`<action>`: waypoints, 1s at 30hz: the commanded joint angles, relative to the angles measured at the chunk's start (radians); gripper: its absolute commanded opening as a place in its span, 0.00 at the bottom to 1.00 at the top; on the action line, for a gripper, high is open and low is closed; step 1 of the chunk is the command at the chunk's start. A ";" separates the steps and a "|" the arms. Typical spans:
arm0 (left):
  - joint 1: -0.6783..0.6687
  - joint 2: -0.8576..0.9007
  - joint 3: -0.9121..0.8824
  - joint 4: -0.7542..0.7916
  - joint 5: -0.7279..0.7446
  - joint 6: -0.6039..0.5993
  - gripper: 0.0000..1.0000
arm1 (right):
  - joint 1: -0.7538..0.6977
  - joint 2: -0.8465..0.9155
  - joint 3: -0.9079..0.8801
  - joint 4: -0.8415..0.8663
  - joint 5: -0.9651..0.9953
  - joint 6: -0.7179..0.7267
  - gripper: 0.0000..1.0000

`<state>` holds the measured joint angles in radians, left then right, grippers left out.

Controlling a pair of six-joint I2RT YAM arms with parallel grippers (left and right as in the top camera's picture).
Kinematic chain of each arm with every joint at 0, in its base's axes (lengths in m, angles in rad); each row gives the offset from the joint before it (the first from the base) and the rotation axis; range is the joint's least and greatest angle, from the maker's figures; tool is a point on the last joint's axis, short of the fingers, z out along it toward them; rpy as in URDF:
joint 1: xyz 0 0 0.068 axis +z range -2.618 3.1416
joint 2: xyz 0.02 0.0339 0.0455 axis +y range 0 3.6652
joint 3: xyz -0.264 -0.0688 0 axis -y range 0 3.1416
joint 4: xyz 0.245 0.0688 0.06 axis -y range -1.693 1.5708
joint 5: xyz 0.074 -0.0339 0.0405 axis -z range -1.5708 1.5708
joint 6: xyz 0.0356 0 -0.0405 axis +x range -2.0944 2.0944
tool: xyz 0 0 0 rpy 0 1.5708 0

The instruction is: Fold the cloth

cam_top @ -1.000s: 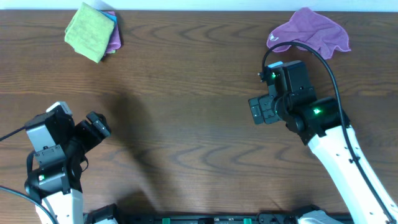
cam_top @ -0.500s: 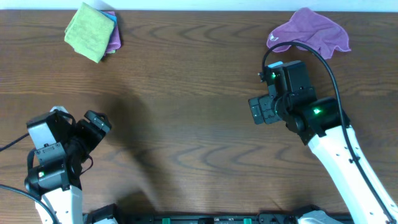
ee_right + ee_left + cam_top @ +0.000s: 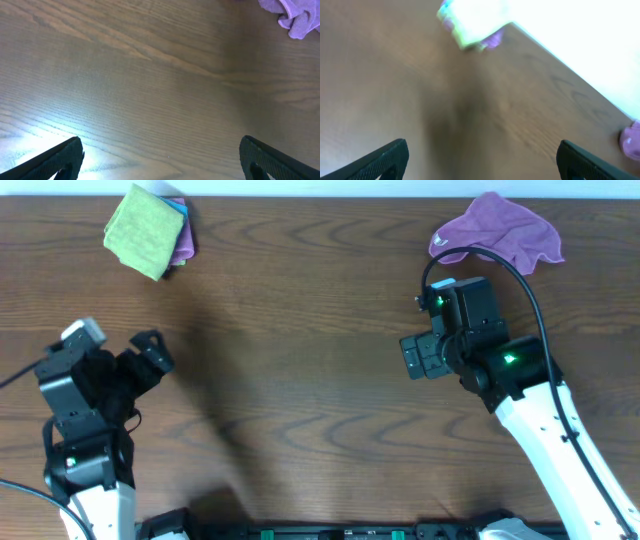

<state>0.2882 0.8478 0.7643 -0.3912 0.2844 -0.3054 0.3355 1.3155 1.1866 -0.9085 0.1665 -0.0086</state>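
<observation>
A crumpled purple cloth [image 3: 500,230] lies at the table's back right; its edge shows in the right wrist view [image 3: 294,15] and as a sliver in the left wrist view [image 3: 632,141]. A folded stack with a green cloth [image 3: 146,230] on top sits at the back left, and shows blurred in the left wrist view [image 3: 472,22]. My right gripper [image 3: 420,358] is open and empty above bare wood, in front of the purple cloth. My left gripper [image 3: 152,358] is open and empty at the left, in front of the folded stack.
The wooden table [image 3: 300,330] spans the whole view. Its back edge meets a white wall. A black cable [image 3: 500,265] loops from the right arm towards the purple cloth.
My left arm has swung up and forward, towards the folded stack. The right arm and both cloths have not moved.
</observation>
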 commanded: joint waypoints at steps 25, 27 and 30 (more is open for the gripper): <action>-0.188 -0.717 -0.562 0.000 -0.288 0.351 0.95 | -0.006 -0.006 0.002 0.000 0.010 0.015 0.99; -0.188 -0.745 -0.595 0.000 -0.288 0.351 0.95 | -0.006 -0.006 0.002 0.000 0.010 0.015 0.99; -0.188 -0.789 -0.636 0.000 -0.288 0.351 0.95 | -0.006 -0.006 0.002 0.000 0.010 0.015 0.99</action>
<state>0.0956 0.0971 0.1566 -0.3939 0.0147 0.0311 0.3355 1.3155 1.1866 -0.9081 0.1696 -0.0082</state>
